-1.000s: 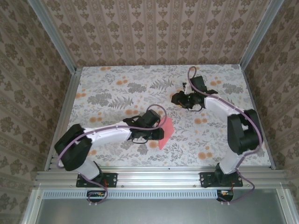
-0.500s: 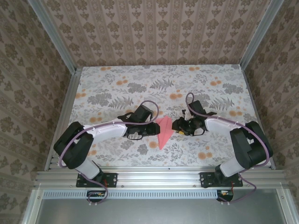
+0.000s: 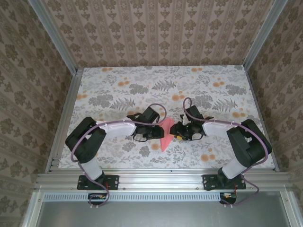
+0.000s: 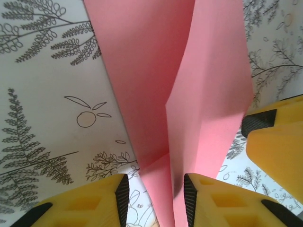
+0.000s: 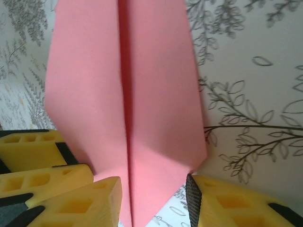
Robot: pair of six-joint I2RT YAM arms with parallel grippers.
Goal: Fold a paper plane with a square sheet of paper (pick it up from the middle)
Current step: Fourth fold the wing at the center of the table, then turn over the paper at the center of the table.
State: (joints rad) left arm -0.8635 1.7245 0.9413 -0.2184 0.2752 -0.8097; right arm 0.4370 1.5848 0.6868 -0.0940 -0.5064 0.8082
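Top external: both arms bent in over the pink dart

The paper plane (image 3: 164, 135) lay flat on the floral desk (image 3: 118, 94), in its near half, with its point toward the bases. Both arms reached low and inward. The left pincer (image 3: 157, 130) and right pincer (image 3: 176, 131) faced each other across it. The wrist views showed more detail: each pincer was released, jaws parted astride the paper. The left wrist view showed one flap raised and the other pincer's yellow fingers (image 4: 277, 146) just beside the paper's edge.
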